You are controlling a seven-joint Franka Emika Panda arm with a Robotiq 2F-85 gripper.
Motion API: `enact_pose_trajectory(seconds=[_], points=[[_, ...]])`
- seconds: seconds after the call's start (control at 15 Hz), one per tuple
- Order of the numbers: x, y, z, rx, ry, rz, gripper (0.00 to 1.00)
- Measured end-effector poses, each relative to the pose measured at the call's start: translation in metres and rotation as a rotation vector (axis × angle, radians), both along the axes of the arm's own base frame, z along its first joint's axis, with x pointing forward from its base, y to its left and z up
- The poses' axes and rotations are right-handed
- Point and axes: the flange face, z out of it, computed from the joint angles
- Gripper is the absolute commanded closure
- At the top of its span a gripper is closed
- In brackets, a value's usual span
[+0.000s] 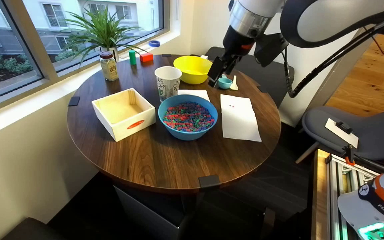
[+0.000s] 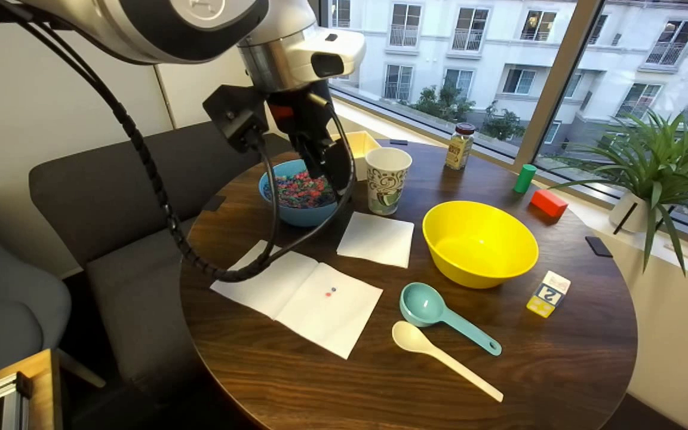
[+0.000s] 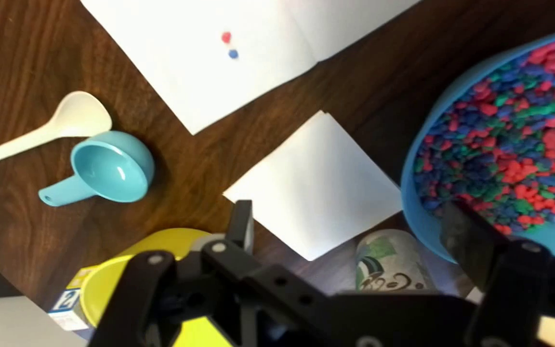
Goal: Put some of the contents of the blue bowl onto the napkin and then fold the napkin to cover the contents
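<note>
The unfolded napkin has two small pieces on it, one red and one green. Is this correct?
One colour is wrong: the wrist view shows a red piece and a blue piece, not a green one, on the unfolded napkin.

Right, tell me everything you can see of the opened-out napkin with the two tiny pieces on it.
The napkin is a thin white rectangular sheet that looks like paper, spread open on the dark wooden table. A crease runs across roughly its middle, marking two halves. On the half nearer the teal scoop lie a red piece and a blue piece, close together, uncovered. Only these and the table are seen touching it; the blue bowl stands apart.
</note>
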Motion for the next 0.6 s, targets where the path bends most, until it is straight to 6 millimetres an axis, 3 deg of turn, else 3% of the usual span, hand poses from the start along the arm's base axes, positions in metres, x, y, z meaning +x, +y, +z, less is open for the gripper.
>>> enact_pose_trajectory(seconds=[0.6], points=[[0.047,0.058,-0.046,0.039,0.065,0.079,0.00]])
